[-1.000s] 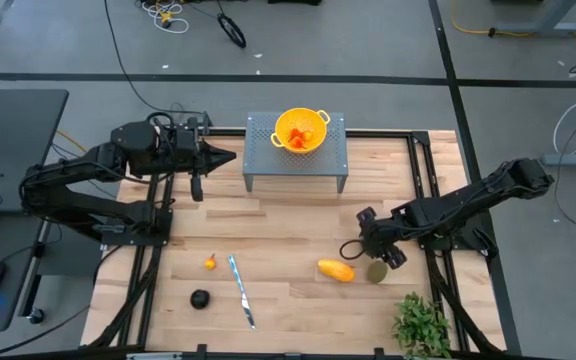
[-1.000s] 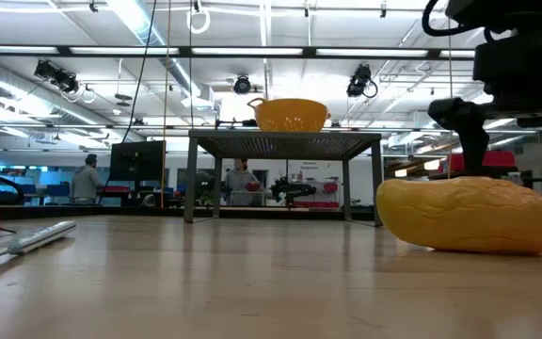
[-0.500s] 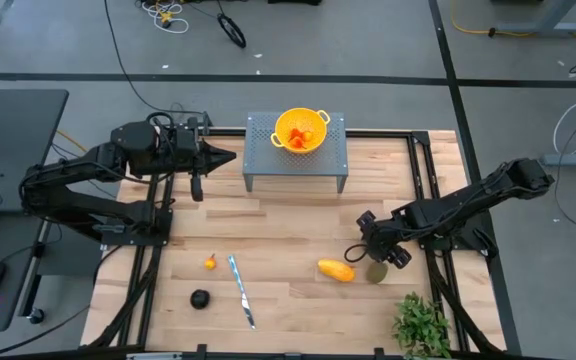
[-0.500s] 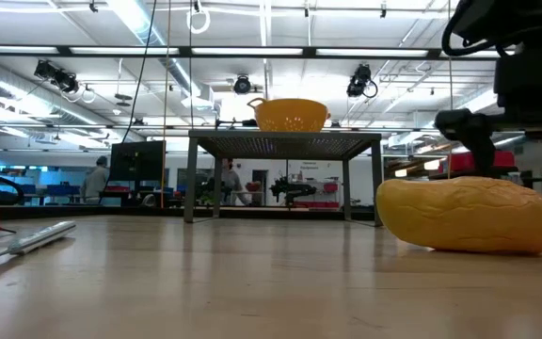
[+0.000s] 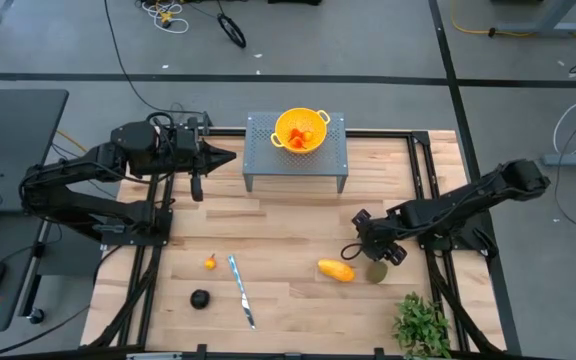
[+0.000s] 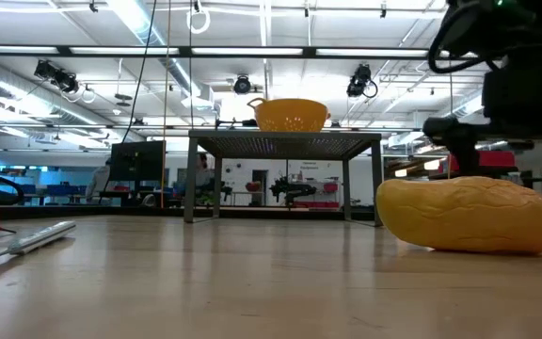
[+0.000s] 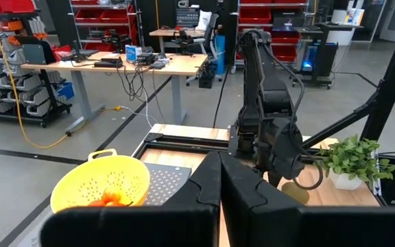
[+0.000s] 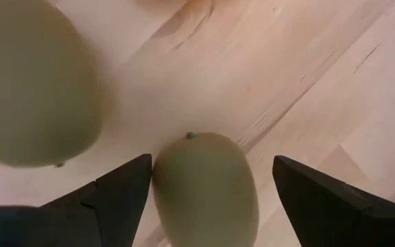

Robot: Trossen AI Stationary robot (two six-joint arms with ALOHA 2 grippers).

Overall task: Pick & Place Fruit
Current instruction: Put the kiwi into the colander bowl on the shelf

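Note:
My right gripper [image 5: 370, 250] hangs open over two olive-green ovals near the table's right edge. In the right wrist view its fingers stand on either side of one oval [image 8: 204, 185]; the second oval [image 8: 33, 82] lies beside it. The high view shows one green oval [image 5: 376, 270], with the yellow-orange oblong [image 5: 335, 270] resting on the wood just to its left. A tiny orange fruit [image 5: 210, 263] and a dark round fruit [image 5: 200, 298] lie toward the near left. Orange-red pieces sit in the yellow colander [image 5: 301, 130]. My left gripper [image 5: 230, 157] waits shut at the far left. My right gripper comes at the green oval [image 8: 184, 171] from above, pointing down. One finger [image 8: 125, 189] lies right beside the oval's side, and I cannot tell whether it touches. The other finger [image 8: 328, 199] stands clear. The oval rests on the table.
The colander stands on a grey perforated stand [image 5: 268, 150] at the far middle. A slim silver knife [image 5: 241, 290] lies between the small orange fruit and the oblong. A leafy plant [image 5: 423, 325] stands at the near right corner. Bare wood fills the table's middle.
My right gripper has come down toward the green ovals, shifting slightly toward the table's right and then back left. The fruit has not moved.

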